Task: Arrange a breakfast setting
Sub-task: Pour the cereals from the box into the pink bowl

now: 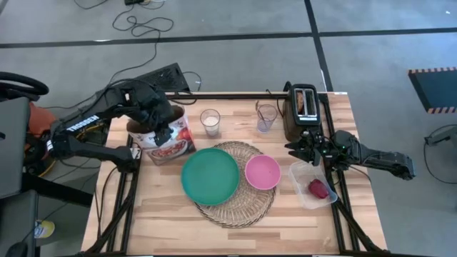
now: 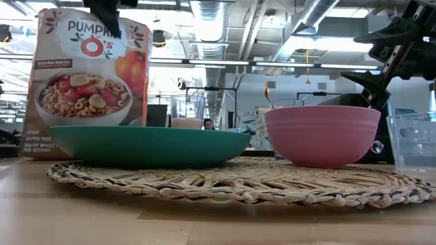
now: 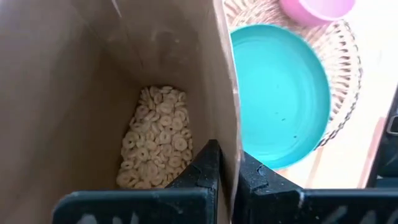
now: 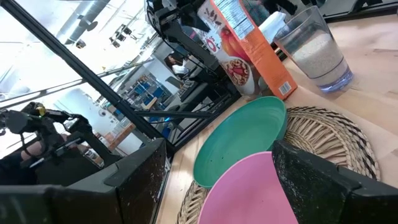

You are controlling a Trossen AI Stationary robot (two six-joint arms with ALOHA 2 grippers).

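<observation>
The orange-white cereal box [image 1: 170, 141] stands open-topped at the table's far left, leaning a little, with cereal rings [image 3: 155, 140] at its bottom. My left gripper [image 1: 161, 131] is shut on its top edge. In front of it the teal plate [image 1: 209, 175] and the pink bowl [image 1: 262, 172] rest on the round woven mat [image 1: 239, 207]. Two clear glasses [image 1: 210, 121] [image 1: 266, 116] stand at the far edge. My right gripper [image 1: 303, 148] hovers open and level by the right edge, holding nothing. My left gripper pinches the top edge of one box wall [image 3: 229, 163], one finger [image 3: 200, 174] inside the open box and one [image 3: 264, 183] outside. The fingers come from above, slanting down. Whether the box's bottom is off the table I cannot tell; the plate hides it in the low view.
A black toaster [image 1: 302, 108] stands at the far right, next to my right gripper. A clear plastic tub [image 1: 307, 177] with a red fruit [image 1: 318, 188] in it lies at the right edge. Bare wood shows along the near edge.
</observation>
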